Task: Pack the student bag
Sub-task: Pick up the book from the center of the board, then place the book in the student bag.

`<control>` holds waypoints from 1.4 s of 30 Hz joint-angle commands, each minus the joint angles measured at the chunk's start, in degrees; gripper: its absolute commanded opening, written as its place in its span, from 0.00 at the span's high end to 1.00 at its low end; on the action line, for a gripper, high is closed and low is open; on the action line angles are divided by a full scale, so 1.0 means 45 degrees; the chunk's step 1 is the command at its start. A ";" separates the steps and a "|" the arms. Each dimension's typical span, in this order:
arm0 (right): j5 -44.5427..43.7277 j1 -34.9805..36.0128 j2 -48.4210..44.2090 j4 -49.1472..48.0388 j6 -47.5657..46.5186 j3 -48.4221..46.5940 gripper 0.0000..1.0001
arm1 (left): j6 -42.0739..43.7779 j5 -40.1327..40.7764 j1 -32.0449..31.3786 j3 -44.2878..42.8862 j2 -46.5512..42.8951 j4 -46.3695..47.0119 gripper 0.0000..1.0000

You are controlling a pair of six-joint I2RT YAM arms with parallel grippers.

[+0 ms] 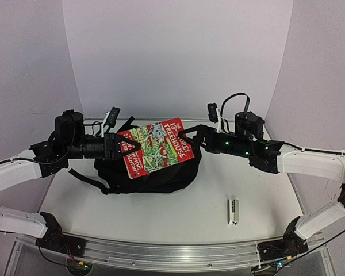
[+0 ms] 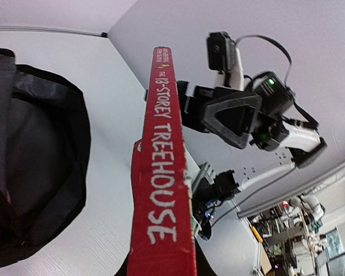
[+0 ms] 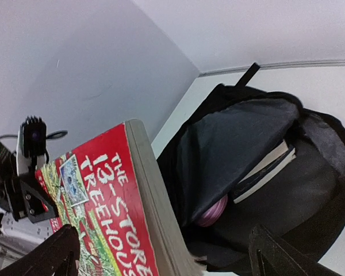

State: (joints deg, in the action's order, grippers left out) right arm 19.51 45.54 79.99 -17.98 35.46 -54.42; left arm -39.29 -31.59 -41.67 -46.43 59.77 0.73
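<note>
The student bag, a black backpack, lies open in the middle of the table; the right wrist view shows its grey lining. A red book, "The 13-Storey Treehouse", hangs tilted above the bag. My left gripper is shut on the book's left edge, and the left wrist view shows its red spine. My right gripper is open at the book's right corner, with the book between its spread fingers. Inside the bag are a dark book with white page edges and a pink pencil case.
A small white and black object lies on the table to the right front of the bag. Black shoulder straps trail to the bag's left. White walls close in the back and sides. A metal rail runs along the front edge.
</note>
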 commanded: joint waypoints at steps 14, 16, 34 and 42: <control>0.5367 -0.0008 0.0374 -0.0387 -0.0696 -0.0465 0.85 | 0.2199 -0.3033 0.0298 -0.2036 0.1156 -0.0952 1.00; 0.4717 -0.0024 0.0243 -0.0410 -0.0491 -0.0381 1.00 | 0.2222 -0.2182 0.0428 -0.2125 0.1297 -0.1186 0.95; 0.0161 -0.3353 0.0226 0.1486 0.1228 -0.0115 1.00 | 0.0832 0.2478 0.4031 -0.3671 0.5474 -0.3703 0.05; 0.0769 -0.3667 0.0955 0.1870 0.1087 -0.0215 1.00 | 0.0564 0.1383 0.4318 -0.4615 0.7609 -0.2505 0.11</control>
State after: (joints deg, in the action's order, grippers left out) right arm 21.05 29.68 83.30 -7.57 40.32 -52.90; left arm -35.79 -22.73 -23.24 -63.17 90.97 -15.02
